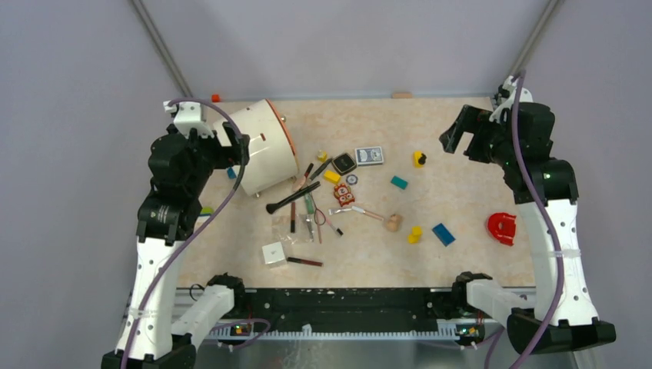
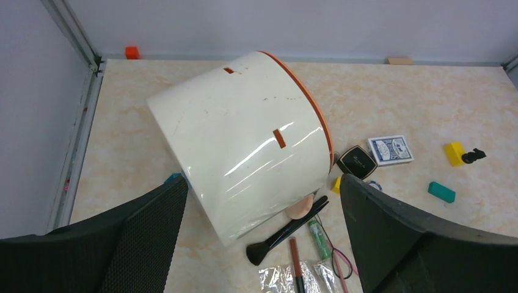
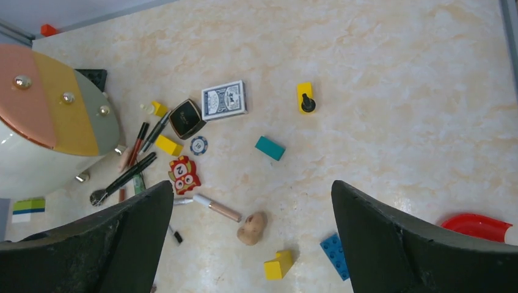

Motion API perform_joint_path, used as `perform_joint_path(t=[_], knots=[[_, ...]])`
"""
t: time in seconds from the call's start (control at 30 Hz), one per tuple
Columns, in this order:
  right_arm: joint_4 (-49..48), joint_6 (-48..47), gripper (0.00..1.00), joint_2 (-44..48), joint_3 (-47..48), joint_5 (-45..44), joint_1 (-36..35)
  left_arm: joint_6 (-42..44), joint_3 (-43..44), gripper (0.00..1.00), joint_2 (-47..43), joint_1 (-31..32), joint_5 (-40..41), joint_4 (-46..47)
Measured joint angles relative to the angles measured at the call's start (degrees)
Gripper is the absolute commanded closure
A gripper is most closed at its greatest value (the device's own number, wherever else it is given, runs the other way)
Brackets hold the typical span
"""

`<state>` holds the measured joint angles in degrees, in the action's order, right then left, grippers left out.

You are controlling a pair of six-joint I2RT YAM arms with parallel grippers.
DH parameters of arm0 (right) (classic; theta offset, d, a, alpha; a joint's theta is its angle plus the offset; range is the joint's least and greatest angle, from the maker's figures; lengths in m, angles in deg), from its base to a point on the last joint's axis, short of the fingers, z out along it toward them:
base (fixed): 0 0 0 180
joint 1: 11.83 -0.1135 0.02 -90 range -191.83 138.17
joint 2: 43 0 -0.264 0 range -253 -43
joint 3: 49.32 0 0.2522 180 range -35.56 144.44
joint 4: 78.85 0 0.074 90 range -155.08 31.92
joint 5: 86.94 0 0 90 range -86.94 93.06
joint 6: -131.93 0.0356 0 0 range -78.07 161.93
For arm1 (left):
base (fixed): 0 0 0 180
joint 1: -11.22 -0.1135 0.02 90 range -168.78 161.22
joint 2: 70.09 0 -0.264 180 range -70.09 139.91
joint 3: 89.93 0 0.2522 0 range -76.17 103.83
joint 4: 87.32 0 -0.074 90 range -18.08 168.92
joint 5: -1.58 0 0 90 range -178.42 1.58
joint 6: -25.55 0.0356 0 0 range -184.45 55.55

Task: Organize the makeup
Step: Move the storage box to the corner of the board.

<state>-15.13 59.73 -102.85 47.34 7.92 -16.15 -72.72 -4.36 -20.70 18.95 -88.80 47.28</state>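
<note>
Little could be read: a red tile carried what looked like a white "N", the cards showed only a blue patterned back, and the gold mark on the compact was too small to make out. The table was beige and marbled, closed in by plain grey walls, with metal rails rising at both far corners. The makeup lay scattered at mid-table, just right of a white tub with an orange rim, tipped on its side. The brush, long and black, lay slanted with its broad head toward the near left. Just nearer lay a crinkled clear pouch with a dark-red pencil across it, and a green tube lay beside the brush. The compact, black, square and glossy, sat right against the cards. The left gripper hung by the tub's left side, jaws spread wide with nothing in them. The right gripper hovered well to the right over the far part of the table, likewise released and holding nothing.
</note>
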Motion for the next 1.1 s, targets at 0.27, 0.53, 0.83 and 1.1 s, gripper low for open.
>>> perform_joint_path(t=[0.27,0.53,0.83,1.1], knots=[[-0.46,-0.02,0.01,-0.2,-1.77,-2.34,0.0,-0.15,-1.09,0.01,0.33,0.0,1.79,-0.15],[-1.44,0.28,0.01,2.49,-4.96,-3.74,0.0,-1.75,-2.29,0.01,-1.18,0.0,3.43,0.52],[-1.81,0.28,0.01,2.62,-5.66,-3.28,0.0,-10.05,-3.48,0.01,5.33,-0.55,14.19,-0.17],[-1.9,-0.26,0.01,2.8,-6.8,-2.99,0.0,-16.87,-3.56,0.01,11.74,-10.08,13.66,1.38]])
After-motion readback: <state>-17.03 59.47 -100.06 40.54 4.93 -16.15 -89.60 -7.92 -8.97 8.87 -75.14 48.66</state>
